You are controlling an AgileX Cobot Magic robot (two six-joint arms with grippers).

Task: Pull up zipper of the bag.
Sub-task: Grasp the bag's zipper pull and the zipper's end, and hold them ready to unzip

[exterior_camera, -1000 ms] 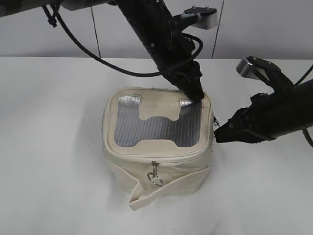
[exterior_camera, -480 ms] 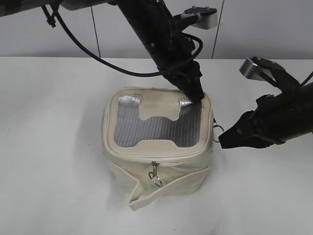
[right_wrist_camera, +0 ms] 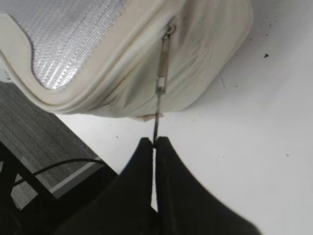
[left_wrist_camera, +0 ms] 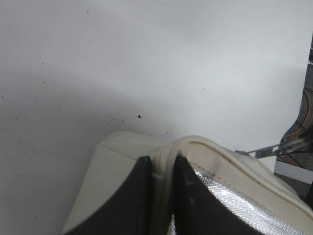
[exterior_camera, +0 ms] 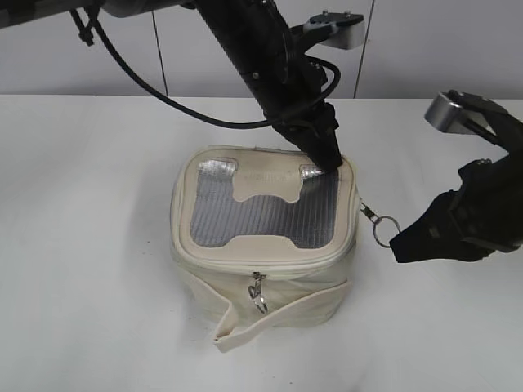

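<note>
The cream bag [exterior_camera: 265,214] stands in the middle of the table with its mesh lid up. My left gripper [exterior_camera: 328,161] is shut on the lid's rim at the far right corner; the left wrist view shows the jaws [left_wrist_camera: 164,169] pinching that cream edge [left_wrist_camera: 215,152]. My right gripper [exterior_camera: 399,245] is to the right of the bag, shut on the ring of one zipper pull [exterior_camera: 377,224]. In the right wrist view the pull [right_wrist_camera: 162,68] stretches taut from the zip track to the jaws [right_wrist_camera: 155,142]. A second pull [exterior_camera: 259,292] hangs at the bag's front.
The loose cream strap [exterior_camera: 245,325] lies in front of the bag. The white table [exterior_camera: 82,245] runs back to a grey wall. In the right wrist view the table's edge and dark floor [right_wrist_camera: 29,142] show to the left.
My right gripper has moved right, away from the bag, drawing the pull and its ring out taut from the bag's right side. The left gripper has stayed at the lid corner.
</note>
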